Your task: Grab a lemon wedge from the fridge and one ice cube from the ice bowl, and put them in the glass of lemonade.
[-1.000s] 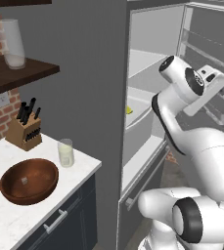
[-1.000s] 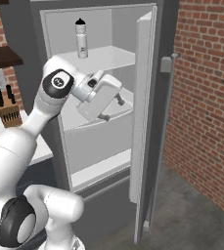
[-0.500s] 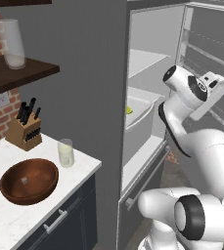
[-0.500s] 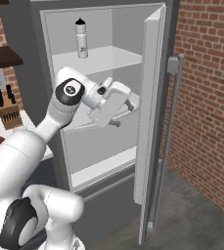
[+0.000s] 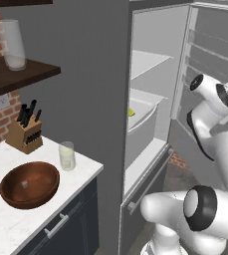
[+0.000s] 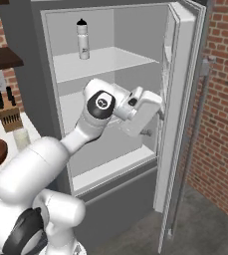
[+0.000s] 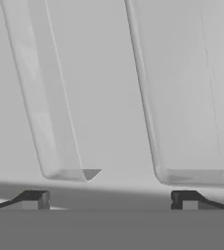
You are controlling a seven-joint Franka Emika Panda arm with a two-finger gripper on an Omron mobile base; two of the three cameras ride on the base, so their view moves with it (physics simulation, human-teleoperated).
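A: Hand view, status pls. Gripper [image 7: 109, 199]?
B: Jaws spread wide, nothing between them. Two dark fingertips [image 7: 34, 199] far apart at the bottom, facing pale door-shelf bins [image 7: 59, 122] on the fridge door's inner side.
A: Fridge itself?
B: Fridge [image 6: 110, 94] door swung open, white interior w/ shelves. In the right base view the hand sits near the door's inner face, at mid-shelf height. A white bottle w/ dark cap [image 6: 83, 39] stands upright on the top shelf.
A: Lemon wedge?
B: Left base view: small yellow-green piece [image 5: 131, 112] at the edge of a white drawer inside the fridge [image 5: 150, 114]. Well apart from the hand.
A: Counter side?
B: Ice bowl [image 5: 30, 184] on the white counter [image 5: 6, 229], one pale cube inside. Glass of lemonade [image 5: 66, 156] upright just beyond the bowl, near the counter's fridge-side edge. Knife block [image 5: 26, 133] by the brick wall, clear vase [image 5: 13, 45] on the wood shelf above.
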